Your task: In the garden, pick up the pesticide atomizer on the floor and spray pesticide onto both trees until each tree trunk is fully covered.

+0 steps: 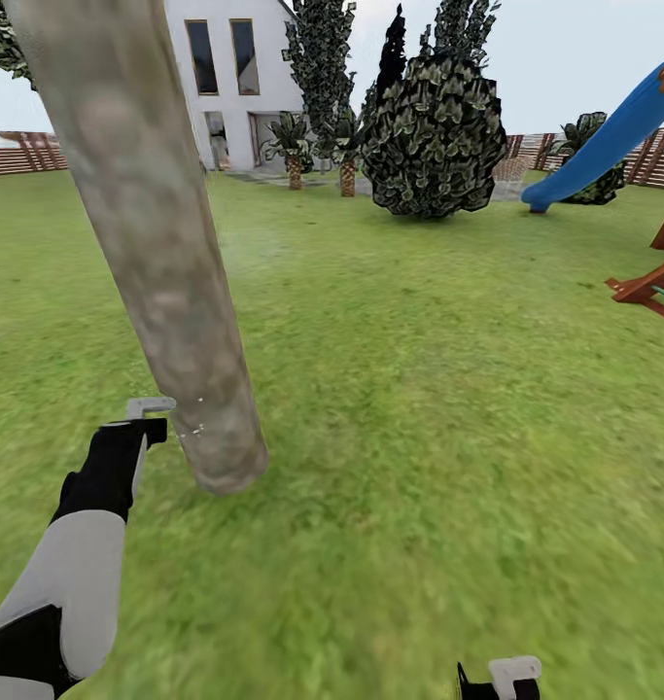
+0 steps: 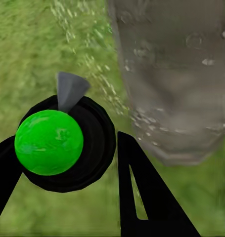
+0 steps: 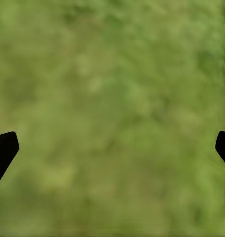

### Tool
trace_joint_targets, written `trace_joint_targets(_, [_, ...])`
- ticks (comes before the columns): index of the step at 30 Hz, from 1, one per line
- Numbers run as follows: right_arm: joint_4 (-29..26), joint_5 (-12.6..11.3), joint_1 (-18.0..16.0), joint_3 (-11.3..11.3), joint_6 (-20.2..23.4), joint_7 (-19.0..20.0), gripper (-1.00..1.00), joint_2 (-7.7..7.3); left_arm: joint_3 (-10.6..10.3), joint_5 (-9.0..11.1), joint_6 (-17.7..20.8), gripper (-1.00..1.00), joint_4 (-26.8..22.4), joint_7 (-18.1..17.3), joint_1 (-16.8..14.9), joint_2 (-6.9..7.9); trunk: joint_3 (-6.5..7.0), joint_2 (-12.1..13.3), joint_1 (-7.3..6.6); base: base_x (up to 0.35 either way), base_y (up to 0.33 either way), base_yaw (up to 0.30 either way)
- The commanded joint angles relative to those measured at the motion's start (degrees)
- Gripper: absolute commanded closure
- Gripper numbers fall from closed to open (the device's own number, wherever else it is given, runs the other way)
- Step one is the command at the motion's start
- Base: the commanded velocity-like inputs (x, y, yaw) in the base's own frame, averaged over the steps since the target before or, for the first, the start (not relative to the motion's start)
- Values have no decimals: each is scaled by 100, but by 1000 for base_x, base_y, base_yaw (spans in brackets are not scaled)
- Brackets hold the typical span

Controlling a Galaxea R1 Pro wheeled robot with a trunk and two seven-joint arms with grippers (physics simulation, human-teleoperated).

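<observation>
Your left hand [image 2: 77, 163] grips the green-topped black atomizer [image 2: 55, 143], misting droplets at the base of the thick mottled grey tree trunk [image 1: 166, 262]; your right hand [image 3: 112, 148] hangs wide open. Coverage looks incomplete, and the second tree remains.

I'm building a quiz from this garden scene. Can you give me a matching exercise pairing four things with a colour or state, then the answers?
Things:
1. atomizer
2. tree trunk
3. slide
4. right gripper

Colour or state:
A. blue, slanting down to the grass
B. open over bare lawn, holding nothing
C. black body with a bright green top, held between the left gripper's fingers
D. pale grey-brown, mottled, with spray droplets near its base

Pairs: 1-C, 2-D, 3-A, 4-B
</observation>
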Motion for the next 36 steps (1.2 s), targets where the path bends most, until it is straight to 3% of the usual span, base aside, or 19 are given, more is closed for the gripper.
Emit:
trace_joint_targets(1, [9, 61, -5, -26, -18, -27, -100, 2, 4, -32, 25, 100, -8, -14, 0, 2, -5, -2, -1, 0, -272, 0])
trace_joint_targets(15, [0, 52, -5, -27, -25, -27, -100, 2, 49, -26, 1, 100, 88, 38, 16, 41, -5, -2, -1, 1, -273, 120])
trace_joint_targets(19, [0, 52, -5, -25, -27, -27, -100, 2, 48, -31, -1, 100, 218, 73, 143, 18, -5, -2, -1, 115, -270, 2])
trace_joint_targets(27, [0, 52, -5, -33, -19, -27, -100, 2, 85, -62, -1, 100, 427, 111, 517, 166, -5, -2, -1, 194, -232, 0])
trace_joint_targets(31, [0, 52, -5, -33, -19, -34, -100, 2, 423, -63, -42, 100, 430, 404, 637, 193, -5, -2, -1, 207, -208, 179])
trace_joint_targets(36, [0, 52, -5, -33, -20, -35, -100, 2, 425, -73, -62, 100, 431, 435, 715, 147, -5, -2, -1, 81, -101, 274])
